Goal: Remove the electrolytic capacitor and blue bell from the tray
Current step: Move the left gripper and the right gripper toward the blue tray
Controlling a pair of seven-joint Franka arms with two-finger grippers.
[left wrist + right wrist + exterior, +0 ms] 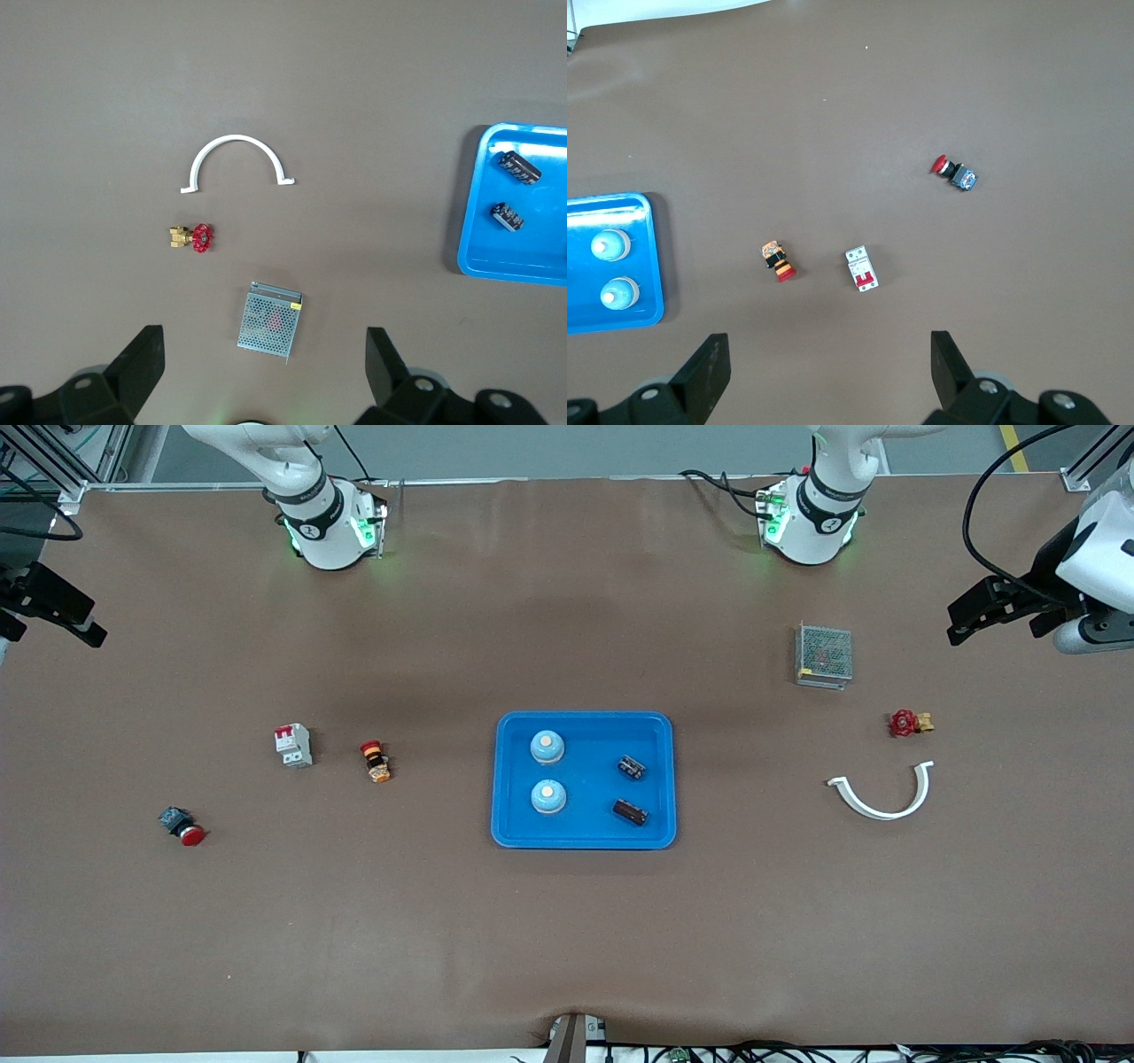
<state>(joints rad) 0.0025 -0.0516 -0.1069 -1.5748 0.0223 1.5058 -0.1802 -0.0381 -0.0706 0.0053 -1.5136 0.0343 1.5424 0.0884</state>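
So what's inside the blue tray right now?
The blue tray holds two bells and two capacitors, all uncovered. Nothing hides its floor.

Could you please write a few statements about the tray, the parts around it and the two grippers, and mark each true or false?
1. The blue tray holds two bells and two capacitors. True.
2. The left gripper is shut on a capacitor. False: it is open and empty, at the left arm's end of the table.
3. The red-handled valve lies in the tray. False: it lies on the table, between the mesh-covered box and the white curved clamp.
4. The right gripper is open and holds nothing. True.
5. The bells lie stacked on each other. False: they stand apart, side by side.
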